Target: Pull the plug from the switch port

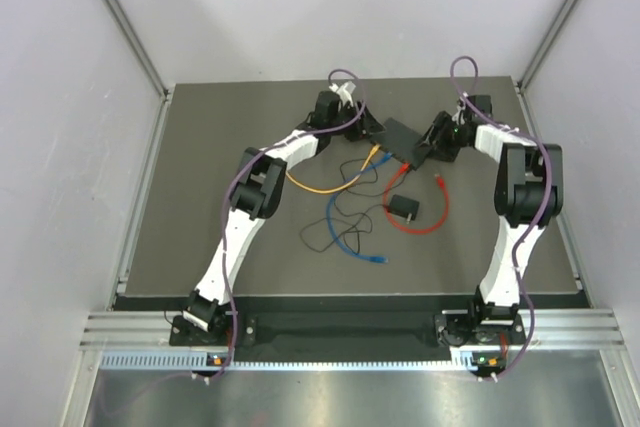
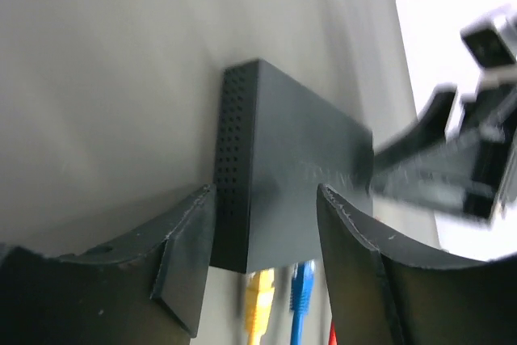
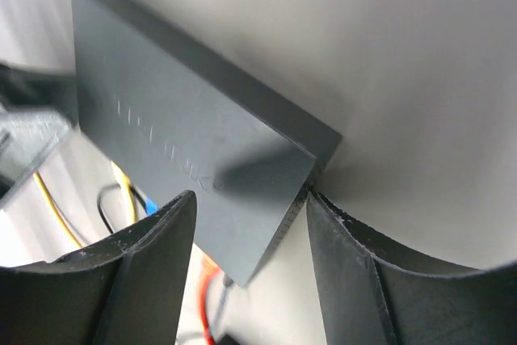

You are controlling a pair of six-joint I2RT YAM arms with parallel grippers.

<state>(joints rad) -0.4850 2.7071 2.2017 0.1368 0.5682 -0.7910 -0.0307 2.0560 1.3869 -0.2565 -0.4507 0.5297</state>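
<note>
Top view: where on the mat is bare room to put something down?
Free: the mat left of the left arm; the near strip between the cables and the front edge. Crowded: the middle, with switch, cables and adapter.

Switch [image 2: 283,175]: flat black box, ctr of frame, lying on grey table [image 2: 105,78]; vented side faces L.

Left gripper [image 2: 266,199]: jaws apart. One finger [image 2: 182,256] sits lower L beside the vented side, the other lower R in front of the top face. Contact not determinable.

Bottom ctr: yellow plug [image 2: 260,292] and blue plug [image 2: 301,280] side by side at the switch's lower edge. Red part [image 2: 332,333] just R of blue, mostly hidden.

Right gripper [image 2: 378,172]: blurred, R of frame, fingertips at the switch's far end.
</note>
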